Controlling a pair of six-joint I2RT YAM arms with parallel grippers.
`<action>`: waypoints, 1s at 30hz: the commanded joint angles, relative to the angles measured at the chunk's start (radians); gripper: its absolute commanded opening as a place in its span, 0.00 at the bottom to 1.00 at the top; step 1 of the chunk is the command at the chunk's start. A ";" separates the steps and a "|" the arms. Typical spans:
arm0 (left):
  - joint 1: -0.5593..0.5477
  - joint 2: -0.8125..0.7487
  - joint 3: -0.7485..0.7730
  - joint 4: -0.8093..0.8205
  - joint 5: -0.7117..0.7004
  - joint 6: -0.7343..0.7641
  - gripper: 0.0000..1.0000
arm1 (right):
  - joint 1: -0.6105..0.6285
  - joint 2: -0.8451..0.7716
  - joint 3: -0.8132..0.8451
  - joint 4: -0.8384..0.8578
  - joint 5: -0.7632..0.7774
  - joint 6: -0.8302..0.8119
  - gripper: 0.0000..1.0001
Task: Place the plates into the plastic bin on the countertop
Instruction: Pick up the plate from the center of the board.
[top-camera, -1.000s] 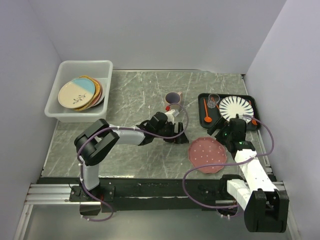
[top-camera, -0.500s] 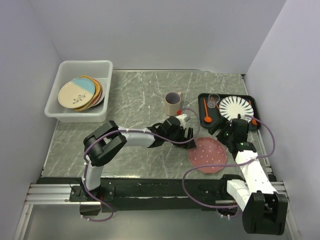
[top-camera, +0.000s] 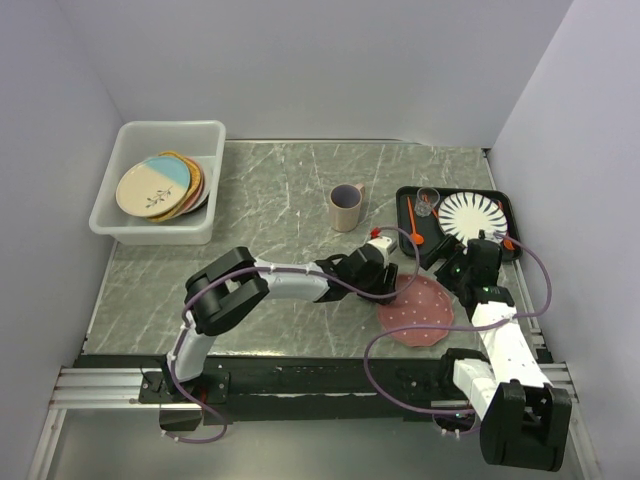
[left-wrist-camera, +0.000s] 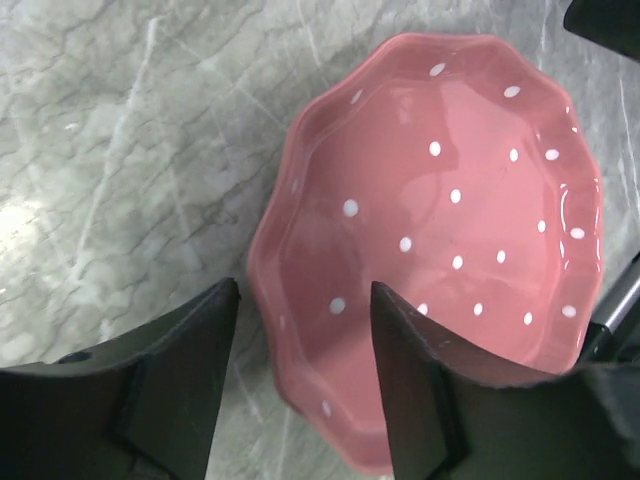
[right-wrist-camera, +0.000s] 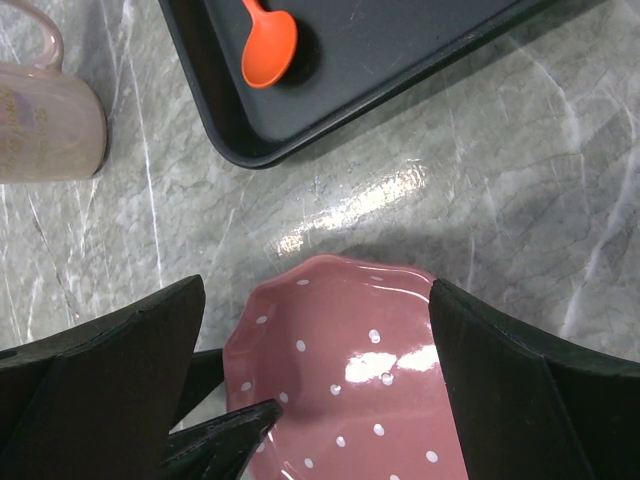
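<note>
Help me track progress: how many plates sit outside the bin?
2: the pink dotted plate on the countertop, and the striped plate on the black tray. None seems hidden.

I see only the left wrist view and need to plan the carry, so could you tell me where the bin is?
Observer: The plastic bin sits at the countertop's far left corner, far from the pink dotted plate.
Operator: Is it empty?
Observer: No, stacked plates lie inside, a cream-and-blue one on top.
Operator: And the other arm?
Observer: The right pincer is open at the plate's far right rim, holding nothing.
</note>
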 joint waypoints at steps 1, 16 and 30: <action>-0.027 0.042 0.053 -0.069 -0.076 0.020 0.59 | -0.015 -0.011 -0.010 0.035 -0.018 -0.008 1.00; -0.042 0.090 0.069 -0.101 -0.121 -0.012 0.15 | -0.025 -0.006 -0.025 0.051 -0.034 -0.008 1.00; -0.001 0.035 0.007 -0.129 -0.185 -0.041 0.01 | -0.025 0.009 -0.029 0.066 -0.070 -0.016 1.00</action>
